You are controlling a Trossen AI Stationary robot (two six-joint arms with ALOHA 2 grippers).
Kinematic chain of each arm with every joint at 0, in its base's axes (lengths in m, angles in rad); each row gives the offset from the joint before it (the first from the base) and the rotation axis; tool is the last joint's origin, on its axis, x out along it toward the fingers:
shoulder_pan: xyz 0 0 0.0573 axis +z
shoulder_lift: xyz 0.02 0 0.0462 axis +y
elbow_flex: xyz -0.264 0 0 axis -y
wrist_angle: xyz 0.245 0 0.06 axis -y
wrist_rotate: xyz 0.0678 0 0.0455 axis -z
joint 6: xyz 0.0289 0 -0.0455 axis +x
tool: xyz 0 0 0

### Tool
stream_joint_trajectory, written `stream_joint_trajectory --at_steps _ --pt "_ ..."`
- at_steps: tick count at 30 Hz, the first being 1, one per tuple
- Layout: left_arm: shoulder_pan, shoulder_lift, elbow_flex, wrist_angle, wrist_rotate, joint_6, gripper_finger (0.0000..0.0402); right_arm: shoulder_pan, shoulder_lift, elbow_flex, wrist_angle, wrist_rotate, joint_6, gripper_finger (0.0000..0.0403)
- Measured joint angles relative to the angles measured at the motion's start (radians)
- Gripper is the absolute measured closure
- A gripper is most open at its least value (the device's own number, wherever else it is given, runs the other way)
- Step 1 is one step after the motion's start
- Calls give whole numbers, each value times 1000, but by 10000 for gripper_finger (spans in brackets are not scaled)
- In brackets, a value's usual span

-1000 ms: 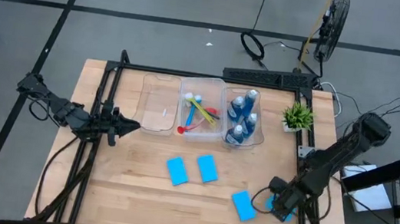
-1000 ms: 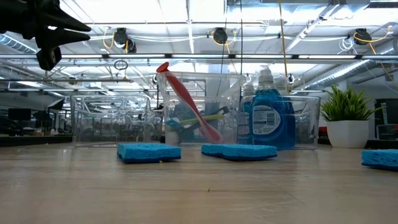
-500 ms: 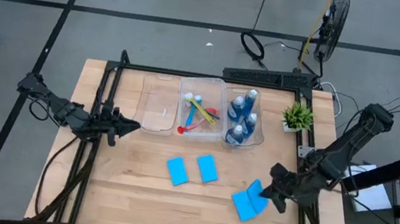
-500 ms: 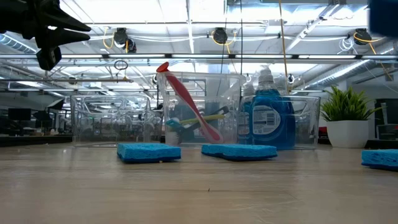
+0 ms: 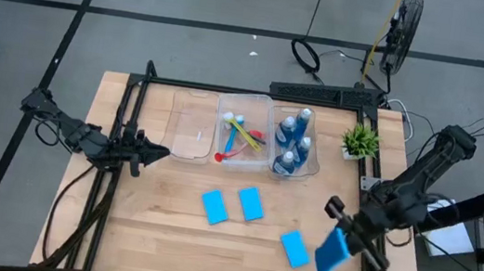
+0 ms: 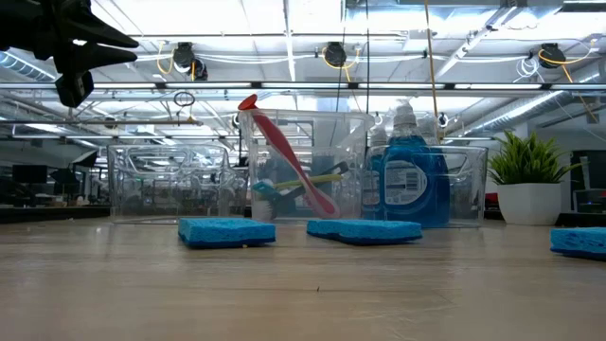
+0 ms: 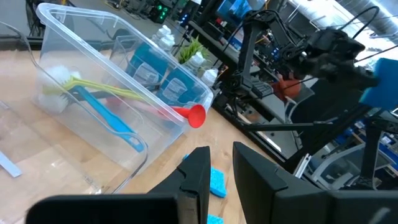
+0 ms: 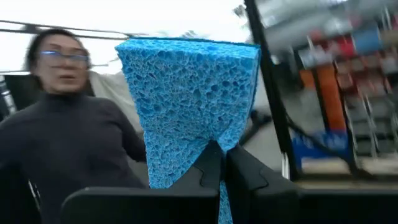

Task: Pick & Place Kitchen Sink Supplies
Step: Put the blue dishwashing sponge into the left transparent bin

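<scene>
The held sponge [image 5: 333, 251] is pinched by one edge in the right claw [image 8: 219, 163], clear of the worktop [image 5: 164, 228] near its front right corner. The edge grip leaves most of the sponge free, which should let it drop cleanly into a bin. Three more sponges lie flat on the worktop: one [image 5: 295, 248] just beside the held one, and two [image 5: 214, 206] [image 5: 251, 203] near the centre, in front of the bins. At the back, the left bin [image 5: 190, 129] looks unfilled and is the likely target. The middle bin [image 5: 242, 134] holds the brushes [image 5: 243, 139]. The right bin [image 5: 294, 140] holds the bottles [image 5: 293, 142].

The right arm reaches in from the right edge, bent, its claw clenched on the sponge. A person shows beyond it in the right wrist view.

The left claw [image 5: 154, 152] waits at the left of the worktop, aimed at the bins. Its fingers [image 7: 198, 180] stand slightly apart on nothing.
</scene>
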Motion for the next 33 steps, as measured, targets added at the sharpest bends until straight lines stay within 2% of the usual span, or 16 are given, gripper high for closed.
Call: stream_joint_trajectory --at_steps 3,6,12,22,28,33 --pt "0 0 0 0 0 0 330 -1 10 0 77 -47 -104 403" --pt "0 0 0 -1 0 3 330 -14 24 1 92 -47 -126 403" --pt "0 0 0 0 -2 0 330 -122 80 1 97 32 -51 403" --pt "0 1 0 28 -3 12 330 -386 223 4 103 30 141 403" --pt "0 1 0 32 -2 23 330 -511 307 92 89 -48 121 403" --pt "0 5 0 47 -2 22 330 -593 373 217 -70 -55 95 403"
